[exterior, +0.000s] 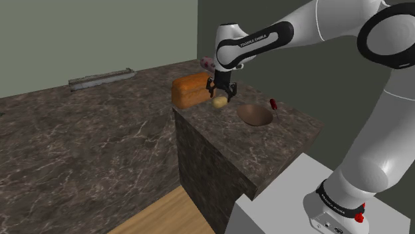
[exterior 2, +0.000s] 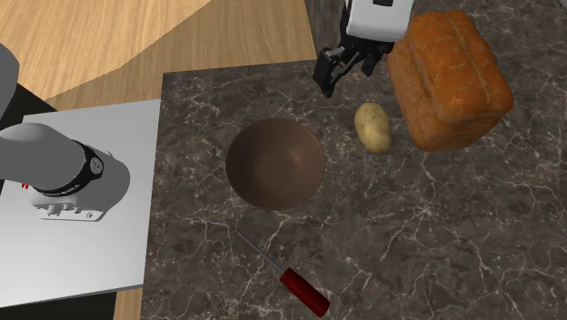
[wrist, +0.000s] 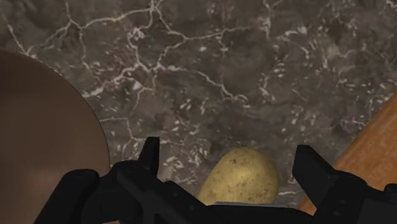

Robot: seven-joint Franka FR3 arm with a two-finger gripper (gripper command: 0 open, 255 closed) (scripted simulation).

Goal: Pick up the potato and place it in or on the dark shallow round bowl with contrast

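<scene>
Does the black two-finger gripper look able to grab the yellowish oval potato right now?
Likely yes: the open gripper hangs over the potato, fingers either side, and the orange-brown bread loaf nearby leaves a gap.

- Black two-finger gripper (exterior: 221, 94) is seen just above pale yellow oval potato (exterior: 220, 102).
- Brown round shallow bowl (exterior: 255, 115) is set near potato, on dark marbled counter (exterior: 286, 136).

The dark marbled counter (exterior 2: 454, 236) carries one pale yellow oval potato (exterior 2: 373, 126), one brown shallow round bowl (exterior 2: 273, 164), one orange-brown loaf of bread (exterior 2: 450, 77) and one thin screwdriver with a red handle (exterior 2: 289, 277). Farther off lies one long grey bar (exterior: 101, 78). One small pinkish thing (exterior: 207, 63) shows behind the loaf, too hidden to name.
</scene>
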